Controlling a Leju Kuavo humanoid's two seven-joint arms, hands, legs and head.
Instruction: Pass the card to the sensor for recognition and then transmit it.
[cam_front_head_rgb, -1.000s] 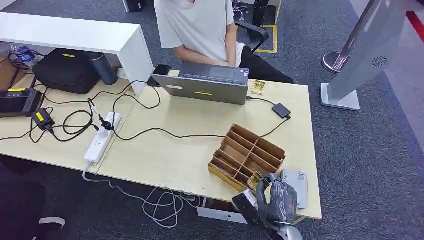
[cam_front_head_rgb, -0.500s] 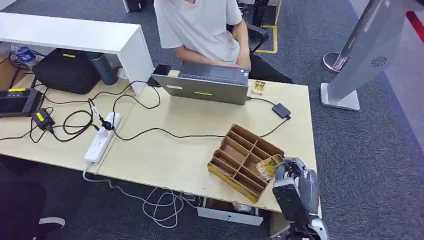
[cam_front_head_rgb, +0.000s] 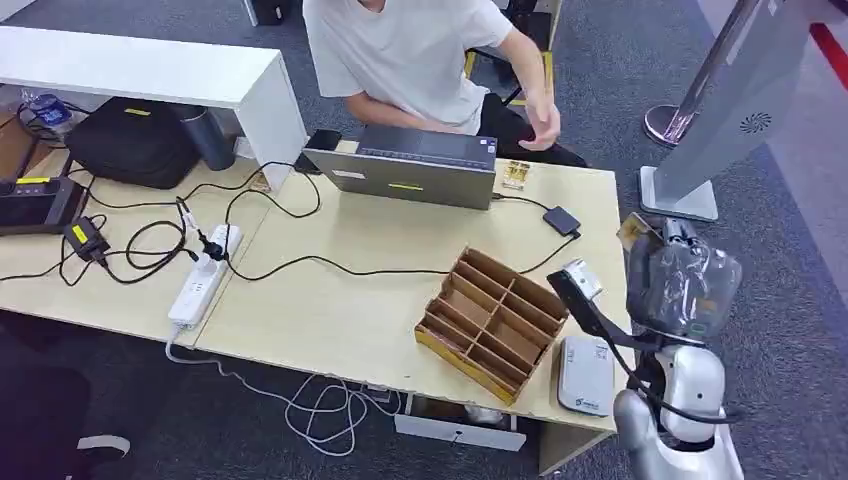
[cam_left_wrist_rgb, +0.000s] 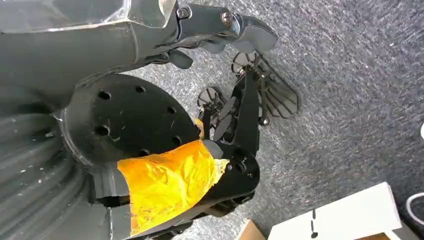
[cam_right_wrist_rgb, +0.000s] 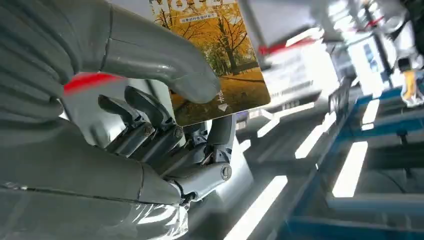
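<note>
- Our right hand (cam_front_head_rgb: 678, 275), grey and film-wrapped, pinches a glossy rectangular card (cam_right_wrist_rgb: 220, 60) printed with autumn trees, raised beside the table (cam_front_head_rgb: 340, 310).
- White rounded sensor (cam_front_head_rgb: 586, 374) lies flat by the wooden divider tray (cam_front_head_rgb: 495, 322).
- Left hand: empty, over the carpet.

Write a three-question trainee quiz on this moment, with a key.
1. True or false: the right hand holds the card.
2. Which item lies on the table next to the wooden tray, near the table's front edge?
A. white sensor
B. power strip
C. laptop
3. Fill in: the card's picture shows trees with ____ leaves.

Key: 1 true; 2 A; 3 yellow.
</note>
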